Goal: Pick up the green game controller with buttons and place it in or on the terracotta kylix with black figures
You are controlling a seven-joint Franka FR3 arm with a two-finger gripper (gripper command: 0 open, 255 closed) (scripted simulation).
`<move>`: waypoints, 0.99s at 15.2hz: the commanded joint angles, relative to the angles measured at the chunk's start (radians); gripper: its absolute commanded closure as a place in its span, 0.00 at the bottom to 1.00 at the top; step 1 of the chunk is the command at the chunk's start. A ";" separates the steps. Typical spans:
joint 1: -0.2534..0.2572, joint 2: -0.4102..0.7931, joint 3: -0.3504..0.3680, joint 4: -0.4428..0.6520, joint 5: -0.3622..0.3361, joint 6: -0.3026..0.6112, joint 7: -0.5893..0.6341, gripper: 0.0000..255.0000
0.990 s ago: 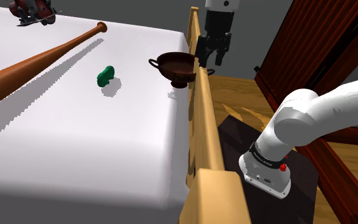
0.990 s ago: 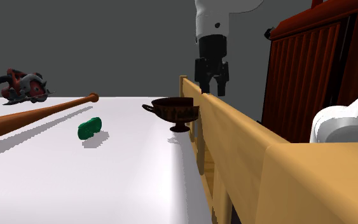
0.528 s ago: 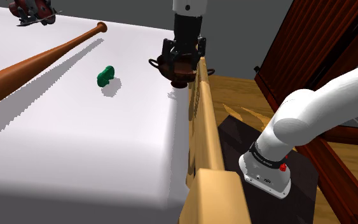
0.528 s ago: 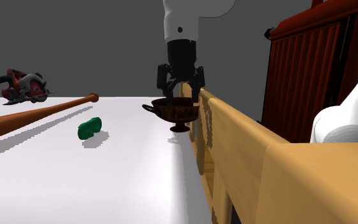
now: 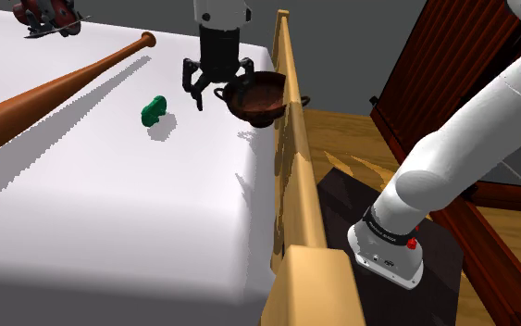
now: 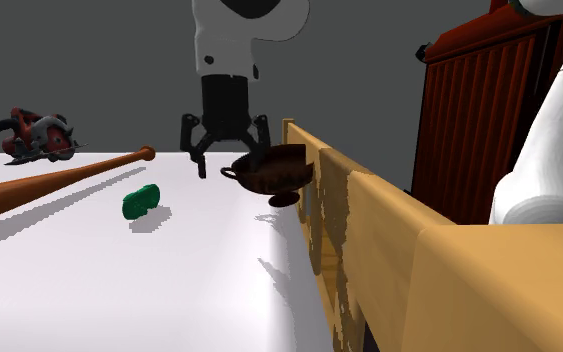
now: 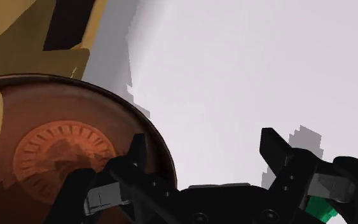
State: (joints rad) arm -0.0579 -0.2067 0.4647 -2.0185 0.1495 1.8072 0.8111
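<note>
We see the gripper (image 5: 217, 95) hanging in the upper middle of the shoulder view, fingers spread wide and holding nothing, between the green controller (image 5: 154, 110) and the brown cup (image 5: 260, 100). The controller lies on the white surface (image 5: 110, 213), left of the gripper and apart from it. One finger (image 7: 133, 162) sits right at the cup's rim; we cannot tell if it touches. The cup looks tilted away from the wooden rail (image 5: 295, 185). Our worry is that a sideways sweep could clip that rim and tip the cup over. An off-centre descent could also nudge the small controller away toward the bat (image 5: 55, 88).
</note>
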 commanded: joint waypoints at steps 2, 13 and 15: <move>-0.005 0.121 0.041 0.100 -0.060 0.023 0.134 0.00; 0.129 0.629 0.037 0.647 -0.350 -0.052 0.550 0.00; 0.143 0.660 0.028 0.676 -0.363 -0.051 0.566 0.00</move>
State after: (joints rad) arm 0.0787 0.4376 0.4972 -1.3582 -0.2054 1.7561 1.3660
